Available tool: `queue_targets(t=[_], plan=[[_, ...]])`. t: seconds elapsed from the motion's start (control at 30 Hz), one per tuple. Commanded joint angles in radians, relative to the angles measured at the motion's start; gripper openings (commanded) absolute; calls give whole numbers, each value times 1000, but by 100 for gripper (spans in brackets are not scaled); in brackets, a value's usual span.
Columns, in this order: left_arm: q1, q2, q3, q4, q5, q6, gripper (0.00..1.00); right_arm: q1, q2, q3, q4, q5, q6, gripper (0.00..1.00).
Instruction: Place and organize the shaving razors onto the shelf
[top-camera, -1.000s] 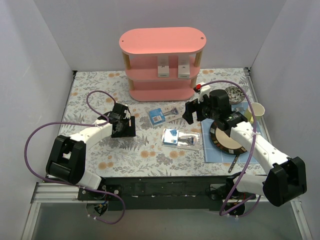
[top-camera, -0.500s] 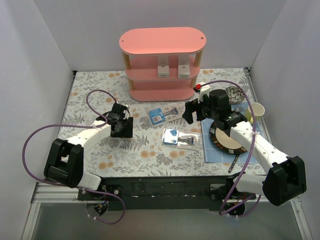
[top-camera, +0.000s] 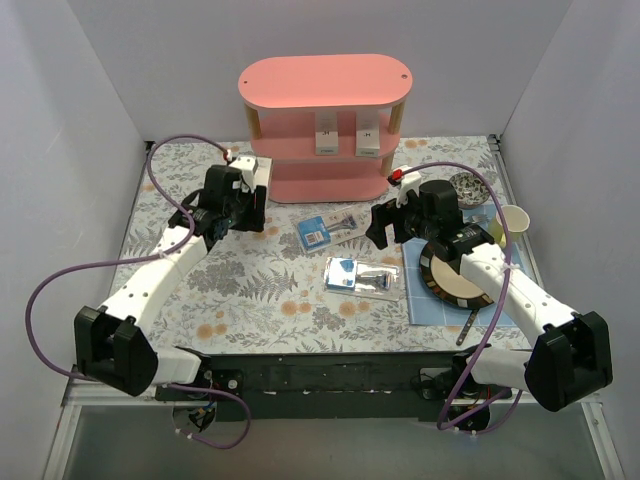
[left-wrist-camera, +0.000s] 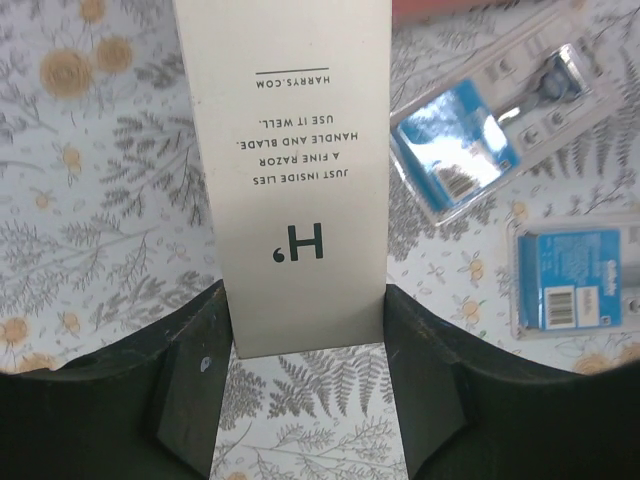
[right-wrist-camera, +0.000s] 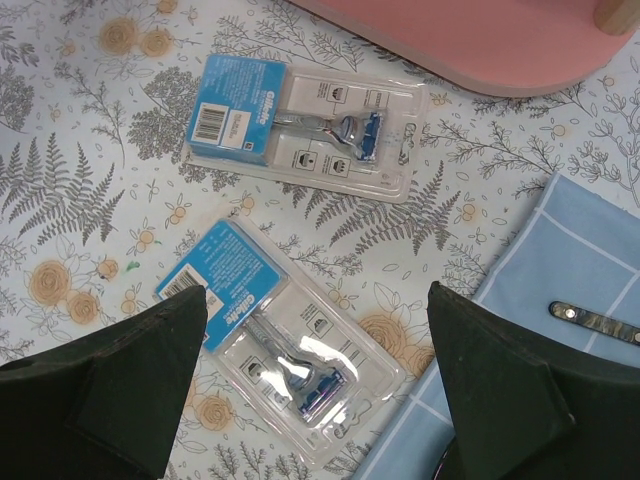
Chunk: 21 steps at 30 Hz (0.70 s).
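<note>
L claw (left-wrist-camera: 308, 310) is clamped on a white Harry's box (left-wrist-camera: 295, 150). Both dark fingers (left-wrist-camera: 195, 380) press its long sides near one end, and the rest of the box sticks out fwd w/ the printed face toward the wrist cam. From above, that claw is up off the floral tablecloth (left-wrist-camera: 90, 200), just left of the pink shelf (top-camera: 325, 85) and about level w/ its lower tiers. The box isn't on any tier yet.

R claw (right-wrist-camera: 318, 300) is spread wide w/ nothing in it, hanging over the table in front of the shelf's right half. Right below it lies the near blister pack (right-wrist-camera: 280, 340), flat on the cloth, blue card at one end, dark razor at the other. The far blister pack (right-wrist-camera: 300, 125) also lies flat, closer to the shelf base and apart from the near one, not touching.

On the shelf's middle tier, right half, are 2 more white boxes, the left box (top-camera: 326, 140) & the right box (top-camera: 367, 140). They lie flat side by side w/ a gap between.

Off to the right is a blue cloth (top-camera: 420, 300) w/ a round plate (top-camera: 450, 290) on it, partly under the R arm. A paper cup (top-camera: 512, 222) & a small bowl (top-camera: 467, 187) sit toward the back-right corner.
</note>
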<state>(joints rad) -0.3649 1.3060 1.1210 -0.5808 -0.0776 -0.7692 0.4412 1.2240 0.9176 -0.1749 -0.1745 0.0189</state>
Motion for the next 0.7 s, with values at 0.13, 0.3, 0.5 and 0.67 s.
queue_targets(t=[0.13, 0.3, 0.5, 0.67], plan=[[-5, 176, 253, 79, 41, 47, 34, -4, -9, 1, 43, 6, -16, 98], [-3, 269, 362, 91, 50, 39, 35, -6, -24, -14, 43, 12, -16, 98], [-3, 355, 454, 121, 26, 39, 35, -15, -53, -46, 43, 18, -16, 98], [-5, 403, 505, 141, -5, 48, 36, -21, -66, -63, 41, 13, -16, 98]])
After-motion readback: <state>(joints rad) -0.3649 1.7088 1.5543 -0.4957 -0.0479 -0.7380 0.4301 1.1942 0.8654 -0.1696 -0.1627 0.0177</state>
